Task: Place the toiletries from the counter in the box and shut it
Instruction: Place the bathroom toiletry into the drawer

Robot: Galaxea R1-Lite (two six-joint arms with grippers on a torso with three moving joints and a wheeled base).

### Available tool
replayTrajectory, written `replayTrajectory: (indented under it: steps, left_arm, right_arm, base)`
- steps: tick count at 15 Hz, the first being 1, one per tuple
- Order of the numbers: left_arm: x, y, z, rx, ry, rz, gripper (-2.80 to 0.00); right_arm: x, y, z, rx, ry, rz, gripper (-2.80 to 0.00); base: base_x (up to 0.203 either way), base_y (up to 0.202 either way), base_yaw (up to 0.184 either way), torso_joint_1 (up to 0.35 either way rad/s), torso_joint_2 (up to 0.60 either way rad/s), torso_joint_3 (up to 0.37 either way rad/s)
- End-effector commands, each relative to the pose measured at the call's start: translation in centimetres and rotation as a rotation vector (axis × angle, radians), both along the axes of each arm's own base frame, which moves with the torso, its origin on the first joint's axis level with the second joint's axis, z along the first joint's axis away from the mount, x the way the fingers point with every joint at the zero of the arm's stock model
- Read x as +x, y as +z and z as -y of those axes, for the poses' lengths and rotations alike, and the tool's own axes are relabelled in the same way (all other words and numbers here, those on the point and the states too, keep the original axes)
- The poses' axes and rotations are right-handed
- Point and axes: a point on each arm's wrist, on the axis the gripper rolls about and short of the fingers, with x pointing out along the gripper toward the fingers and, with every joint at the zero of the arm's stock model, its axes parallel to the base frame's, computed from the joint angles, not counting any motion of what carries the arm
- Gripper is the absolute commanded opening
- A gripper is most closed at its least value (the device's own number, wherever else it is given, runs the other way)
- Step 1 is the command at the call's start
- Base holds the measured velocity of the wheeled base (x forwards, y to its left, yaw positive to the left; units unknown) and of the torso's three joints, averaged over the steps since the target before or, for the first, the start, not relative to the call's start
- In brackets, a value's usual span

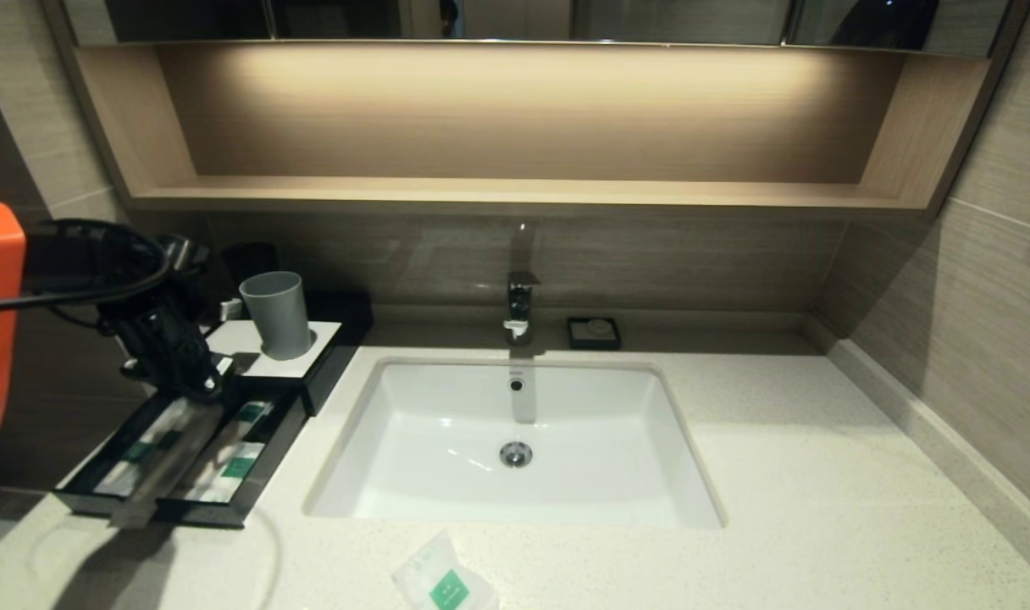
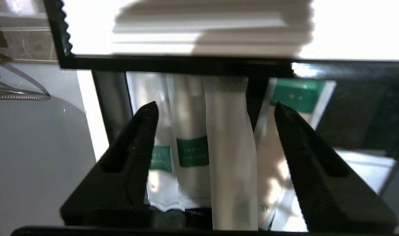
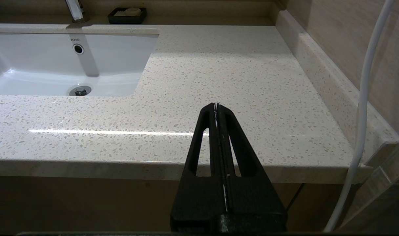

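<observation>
My left tool [image 2: 216, 111] hangs spread apart over the open drawer [image 1: 257, 474]; the sachet [image 1: 444, 581] lies at the counter's [image 1: 820, 508] near edge.

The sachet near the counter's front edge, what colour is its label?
Green, a small square on the translucent sachet; the head view shows it best.

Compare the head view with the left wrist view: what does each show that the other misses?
Only the head view shows the sachet on the counter in front of the sink, the grey cup on the box top, the tap and the soap dish.

Only the left wrist view shows the left gripper open, one long stick lying between its fingers, unclamped.

Both show the box with its drawer pulled out, green-labelled packets inside, and the left gripper above it.
</observation>
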Motion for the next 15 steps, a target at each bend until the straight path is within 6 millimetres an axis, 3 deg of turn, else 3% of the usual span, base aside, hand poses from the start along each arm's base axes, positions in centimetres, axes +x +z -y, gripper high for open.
replayTrajectory:
  steps: [1,4,8,9,12,15]
  left_arm:
    - [-1.1,2.0,0.2,0.007,0.0,0.035,0.0]
    - [-2.9,3.5,0.8,0.005,-0.004,0.036,0.0]
    - [-3.4,3.0,1.2,-0.01,0.0,0.01,0.0]
    - [-3.5,3.1,1.2,-0.021,0.003,0.013,-2.8]
    - [-4.7,4.2,1.4,-0.036,0.022,0.034,-2.8]
    - [-7.3,5.5,1.8,-0.042,0.042,0.043,-2.8]
  right_arm:
    - [0.0,0.0,0.0,0.001,0.0,0.0,-2.8]
    - [0.0,0.0,0.0,-0.001,0.0,0.0,-2.8]
    - [0.0,0.0,0.0,-0.001,0.0,0.0,-2.8]
    - [0.0,0.0,0.0,-0.001,0.0,0.0,-2.8]
    - [0.0,0.0,0.0,-0.001,0.0,0.002,-2.8]
    - [0.0,0.0,0.0,-0.001,0.0,0.0,-2.8]
  base:
    - [0.0,0.0,0.0,0.0,0.0,0.0]
    - [0.0,0.0,0.0,0.0,0.0,0.0]
    - [0.0,0.0,0.0,0.0,0.0,0.0]
    - [0.0,0.0,0.0,0.0,0.0,0.0]
    - [0.0,0.0,0.0,0.0,0.0,0.0]
    - [0.0,0.0,0.0,0.0,0.0,0.0]
